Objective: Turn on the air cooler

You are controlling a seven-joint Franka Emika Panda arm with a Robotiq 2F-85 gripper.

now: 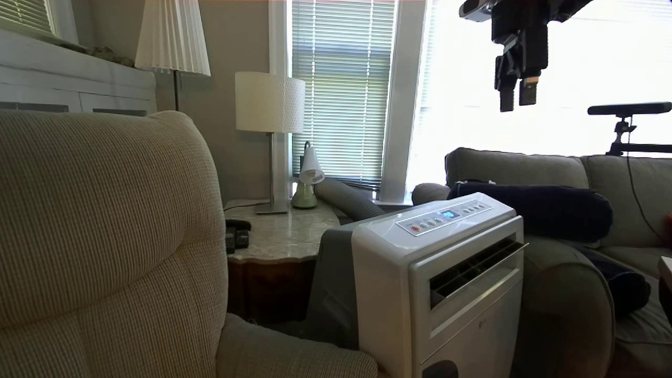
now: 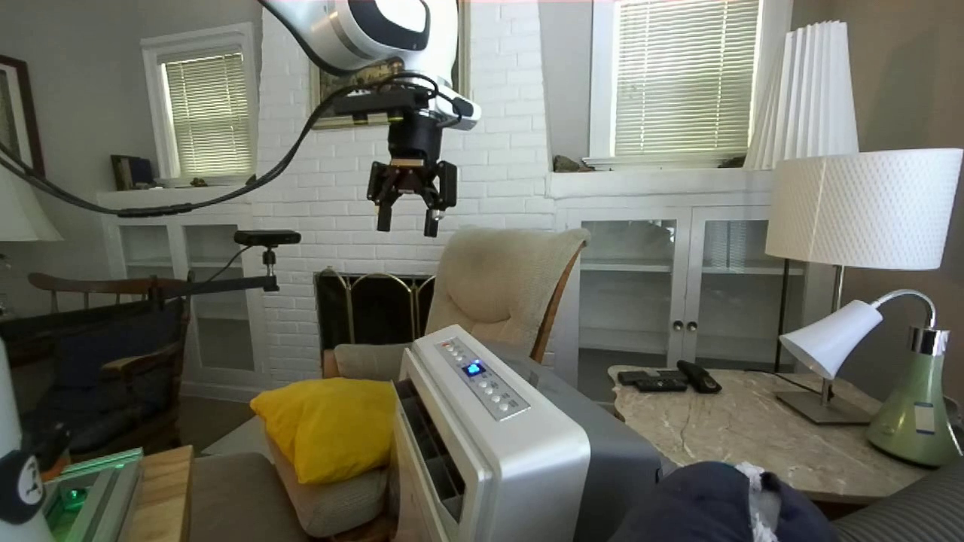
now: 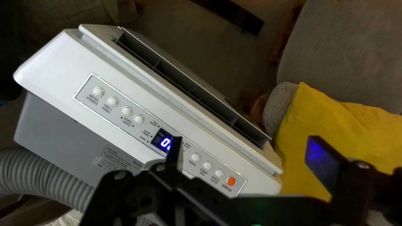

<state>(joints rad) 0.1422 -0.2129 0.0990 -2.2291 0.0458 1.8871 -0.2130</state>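
Note:
The white air cooler point(image 1: 472, 336) stands upright, with a sloped top and a front vent slot. It also shows in an exterior view point(image 2: 527, 440) and in the wrist view point(image 3: 62, 67). Its control panel point(image 3: 213, 175) has several white buttons, a lit blue display point(image 3: 164, 142) and an orange power button point(image 3: 231, 181). My gripper point(image 2: 408, 222) is open and empty, pointing down, well above the cooler in both exterior views point(image 1: 517, 97). In the wrist view its fingers point(image 3: 248, 153) are wide apart. One finger hides part of the display; the power button shows between the fingers.
A beige armchair point(image 1: 121, 210) and a yellow cushion point(image 2: 339, 425) are beside the cooler. A marble-topped table point(image 2: 723, 421) with lamps and a phone stands behind it. A grey hose point(image 3: 47, 179) leaves its back. A sofa point(image 1: 556, 294) stands on another side.

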